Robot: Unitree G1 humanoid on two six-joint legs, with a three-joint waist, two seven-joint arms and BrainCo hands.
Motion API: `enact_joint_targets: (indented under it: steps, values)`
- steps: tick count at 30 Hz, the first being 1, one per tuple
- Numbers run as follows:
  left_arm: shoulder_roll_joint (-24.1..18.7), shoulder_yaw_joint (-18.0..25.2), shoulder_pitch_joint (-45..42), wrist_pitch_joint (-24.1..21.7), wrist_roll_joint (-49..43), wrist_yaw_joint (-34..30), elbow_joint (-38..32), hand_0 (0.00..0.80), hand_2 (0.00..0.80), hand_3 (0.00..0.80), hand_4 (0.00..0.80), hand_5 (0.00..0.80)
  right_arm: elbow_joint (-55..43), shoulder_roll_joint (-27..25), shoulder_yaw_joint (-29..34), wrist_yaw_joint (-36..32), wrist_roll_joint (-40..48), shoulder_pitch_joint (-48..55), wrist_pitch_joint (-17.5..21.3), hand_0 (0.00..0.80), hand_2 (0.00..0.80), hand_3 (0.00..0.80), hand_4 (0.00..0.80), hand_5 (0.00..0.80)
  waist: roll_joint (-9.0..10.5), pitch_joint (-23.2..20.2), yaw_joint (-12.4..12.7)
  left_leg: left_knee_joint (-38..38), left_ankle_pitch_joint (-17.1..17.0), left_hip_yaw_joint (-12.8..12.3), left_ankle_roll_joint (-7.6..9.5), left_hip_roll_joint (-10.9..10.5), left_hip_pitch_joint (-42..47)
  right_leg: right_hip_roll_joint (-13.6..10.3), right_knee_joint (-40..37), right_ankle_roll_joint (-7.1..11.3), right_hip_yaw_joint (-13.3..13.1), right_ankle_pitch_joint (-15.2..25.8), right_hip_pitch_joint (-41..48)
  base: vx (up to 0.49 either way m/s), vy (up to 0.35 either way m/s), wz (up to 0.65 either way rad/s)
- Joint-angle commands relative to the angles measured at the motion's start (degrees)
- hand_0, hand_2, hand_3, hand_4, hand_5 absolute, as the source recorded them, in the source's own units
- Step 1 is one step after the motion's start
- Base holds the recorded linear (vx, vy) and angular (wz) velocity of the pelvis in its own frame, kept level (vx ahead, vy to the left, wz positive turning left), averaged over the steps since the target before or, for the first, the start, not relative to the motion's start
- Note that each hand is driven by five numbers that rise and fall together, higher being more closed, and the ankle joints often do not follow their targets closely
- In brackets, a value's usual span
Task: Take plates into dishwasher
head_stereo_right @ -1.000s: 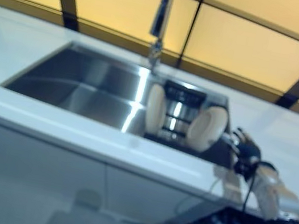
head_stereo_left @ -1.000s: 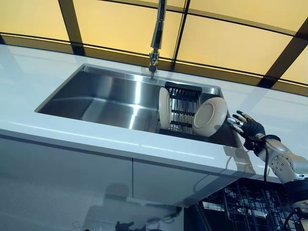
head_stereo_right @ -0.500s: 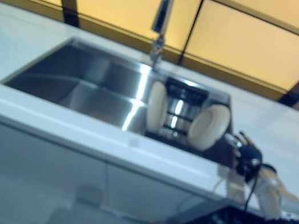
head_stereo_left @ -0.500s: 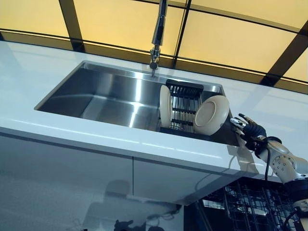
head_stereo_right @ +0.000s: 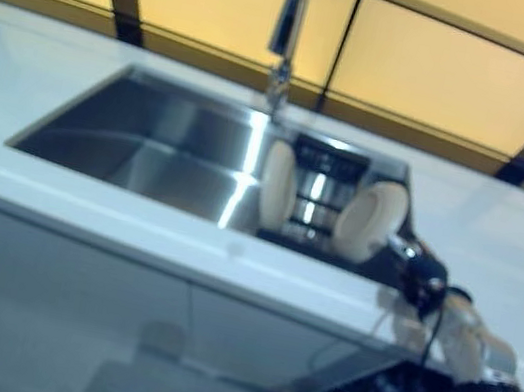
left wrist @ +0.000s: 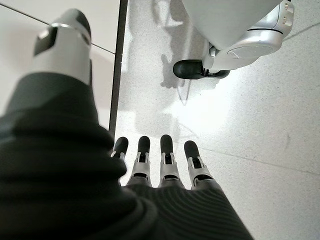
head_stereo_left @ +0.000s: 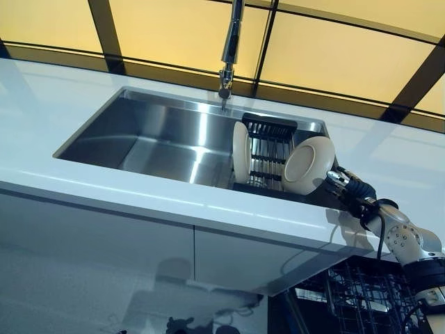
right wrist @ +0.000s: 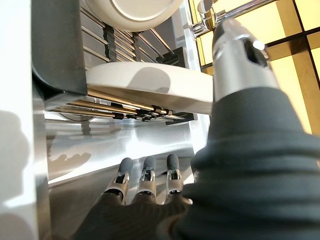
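Observation:
Two cream plates stand on edge in a black dish rack (head_stereo_left: pixel 265 157) at the right end of the steel sink (head_stereo_left: pixel 153 139). The left plate (head_stereo_left: pixel 240 152) is upright. The right plate (head_stereo_left: pixel 307 165) leans to the right; it also shows in the right wrist view (right wrist: pixel 150 82). My right hand (head_stereo_left: pixel 350 192) is at the sink's right rim, just right of the leaning plate, open, with straight fingers (right wrist: pixel 145 181) reaching under the plate's edge and holding nothing. My left hand (left wrist: pixel 160 167) hangs open over the floor, only in its wrist view.
A tall tap (head_stereo_left: pixel 231 45) stands behind the sink. White counter (head_stereo_left: pixel 83 188) runs along the front and both sides. An open dishwasher's wire rack (head_stereo_left: pixel 361 296) sits low at the right, under the counter edge. White cabinet fronts (head_stereo_left: pixel 97 243) are below.
My right hand has moved down slightly, at the sink's rim next to the leaning plate. The camera has shifted slightly.

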State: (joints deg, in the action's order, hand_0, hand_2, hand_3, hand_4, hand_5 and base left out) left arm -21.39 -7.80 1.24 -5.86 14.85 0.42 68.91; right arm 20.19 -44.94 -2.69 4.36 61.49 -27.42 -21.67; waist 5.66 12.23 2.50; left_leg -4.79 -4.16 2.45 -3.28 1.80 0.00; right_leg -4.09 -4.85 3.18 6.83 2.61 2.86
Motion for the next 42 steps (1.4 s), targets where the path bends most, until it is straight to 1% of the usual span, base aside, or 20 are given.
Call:
enact_joint_targets:
  steps: [1,8,15,24,27,42]
  values:
    - [-1.02,-2.76,2.49,-1.26,1.24,0.82,1.75,0.0,0.0,0.0,0.0,0.0,-2.12,-0.24,-0.44,0.8,1.95,-5.31,1.19,0.0,0.0,0.0,0.0,0.0,-0.02,-1.38,0.72,-0.21,0.5,0.44,1.42,-0.15,-1.51,-1.33,4.42,1.36,0.35,-1.01,-1.69,0.0,0.0,0.0]
    - [-0.88,-3.09,2.9,-1.05,1.22,0.91,1.62,0.0,0.0,0.0,0.0,0.0,-2.74,0.87,-1.6,2.37,1.23,-7.0,1.14,0.0,0.0,0.0,0.0,0.0,-0.13,-1.03,0.93,-0.21,0.53,0.45,1.44,-0.16,-1.35,-1.35,4.62,1.25,0.58,-1.14,-1.64,0.0,0.0,0.0]
    - [-0.71,-3.5,2.97,-0.99,1.17,0.87,1.58,0.0,0.0,0.0,0.0,0.0,-3.57,1.37,-2.55,3.96,1.33,-8.69,-0.02,0.0,0.0,0.0,0.0,0.0,-0.21,-0.99,1.03,-0.21,0.57,0.58,1.59,-0.35,-1.21,-1.36,4.88,1.17,0.57,-1.24,-1.76,0.0,0.0,0.0]
    - [-0.72,-4.12,3.18,-0.63,1.08,0.97,1.22,0.0,0.0,0.0,0.0,0.0,-2.64,2.23,-3.37,5.31,2.2,-10.24,0.01,0.0,0.0,0.0,0.0,0.0,-0.34,-0.78,1.33,-0.21,0.62,0.76,1.62,-0.4,-1.13,-1.41,4.86,1.19,0.74,-1.13,-1.78,0.0,0.0,0.0]
    - [-0.74,-4.2,3.33,-0.43,1.09,1.03,1.07,0.0,0.0,0.0,0.0,0.0,-2.61,2.61,-3.61,6.11,2.14,-10.89,-0.65,0.0,0.0,0.0,0.0,0.0,-0.41,-0.68,1.44,-0.21,0.65,0.84,1.71,-0.48,-1.19,-1.44,4.94,1.16,0.75,-1.19,-1.86,0.0,0.0,0.0]
    - [-0.68,-4.64,3.5,-0.2,1.49,1.08,0.36,0.0,0.0,0.0,0.0,0.0,0.06,3.47,-4.77,6.68,1.66,-11.92,-1.79,0.0,0.0,0.0,0.0,0.0,-0.67,-0.15,1.87,-0.21,0.61,1.12,1.89,-0.68,-1.19,-1.51,5.35,1.01,1.0,-1.29,-2.11,0.0,0.0,0.0]
